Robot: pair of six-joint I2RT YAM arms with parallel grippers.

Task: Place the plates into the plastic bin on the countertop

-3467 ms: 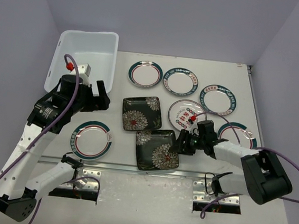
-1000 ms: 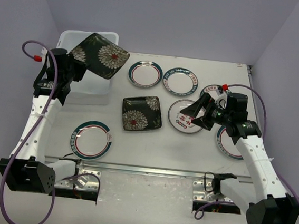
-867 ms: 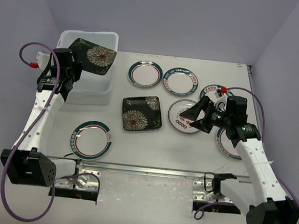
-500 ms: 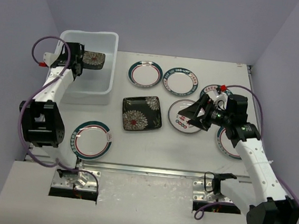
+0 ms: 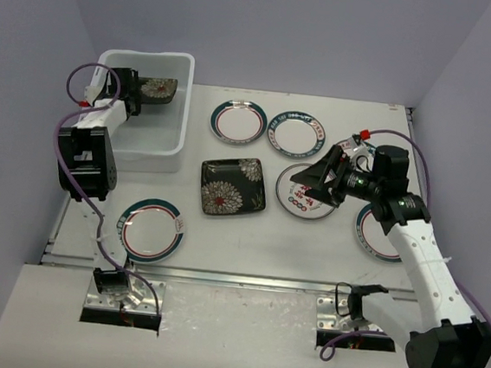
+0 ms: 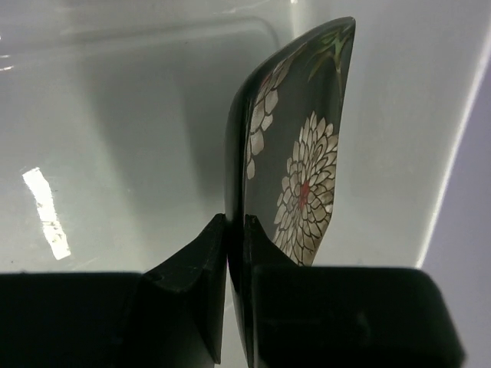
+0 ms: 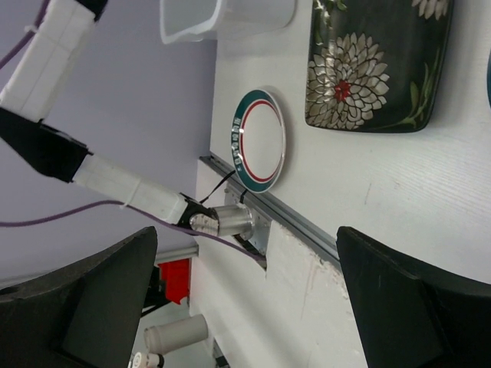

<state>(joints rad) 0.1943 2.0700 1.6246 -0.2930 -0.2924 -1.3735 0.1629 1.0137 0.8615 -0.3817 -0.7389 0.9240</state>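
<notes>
My left gripper [image 5: 132, 95] is shut on the edge of a square black flowered plate [image 5: 159, 89], holding it inside the plastic bin [image 5: 186, 100] near its back wall. In the left wrist view the plate [image 6: 307, 176] stands on edge between the fingers of the left gripper [image 6: 236, 222], against the bin's pale wall [image 6: 115, 115]. My right gripper [image 5: 311, 183] hangs open over a round plate [image 5: 295, 197] on the countertop [image 5: 222, 243], holding nothing. A second square black plate [image 5: 232, 185] lies mid-table.
Several round rimmed plates lie on the countertop: one at the back [image 5: 238, 121], one beside it [image 5: 296, 133], one front left [image 5: 150, 229], one under the right arm [image 5: 378, 233]. The metal strip [image 5: 245, 280] runs along the near edge. The right wrist view shows the square plate [image 7: 368, 65] and front-left plate [image 7: 259, 139].
My left arm has swung the square black plate from the front middle of the table into the bin. The right gripper, still open, has risen and moved slightly back over the round plate.
</notes>
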